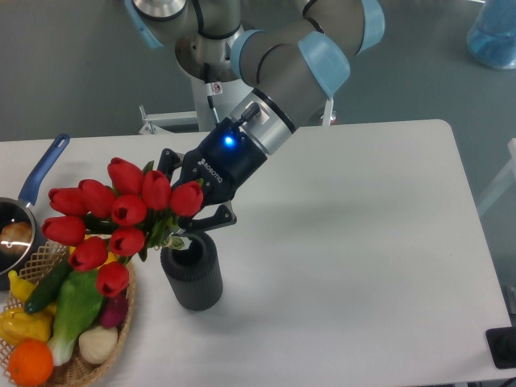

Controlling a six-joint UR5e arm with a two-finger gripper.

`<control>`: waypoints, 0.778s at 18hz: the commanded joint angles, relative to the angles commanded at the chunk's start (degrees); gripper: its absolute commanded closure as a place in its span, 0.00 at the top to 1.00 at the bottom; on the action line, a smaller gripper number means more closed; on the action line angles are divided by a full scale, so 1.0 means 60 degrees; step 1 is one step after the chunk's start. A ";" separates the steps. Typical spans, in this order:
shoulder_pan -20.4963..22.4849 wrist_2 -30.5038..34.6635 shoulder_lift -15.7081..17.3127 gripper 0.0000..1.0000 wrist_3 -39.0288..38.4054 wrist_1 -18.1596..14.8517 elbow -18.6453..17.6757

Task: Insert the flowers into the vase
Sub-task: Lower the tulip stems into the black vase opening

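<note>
The fingers [216, 219] of the one gripper [196, 211] are clenched on the green stems of the flowers [121, 218], gripping them just above the mouth of the vase [193, 275]. The bunch leans out toward 9 o'clock from the grip, its heads held in the air over the left part of the table [347, 242]. About ten red tulip heads can be counted, though some overlap and the tally is not certain. The stem ends reach the vase mouth; whether they are inside it cannot be told, as leaves and fingers cover that spot.

One vase stands upright on the table, dark and ribbed, directly at 6 o'clock from the gripper.

At 8 o'clock from the vase sits one wicker basket [121, 326], its rim near the vase but apart from it. In it lie plastic vegetables and fruit: one orange [31, 361], one yellow piece [18, 324] and one pale green leafy vegetable [74, 313], among others partly hidden. One blue-handled saucepan [36, 181] shows at the left edge.
</note>
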 joint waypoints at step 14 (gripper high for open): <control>0.0000 0.0000 -0.0307 0.27 0.0249 0.0000 -0.0073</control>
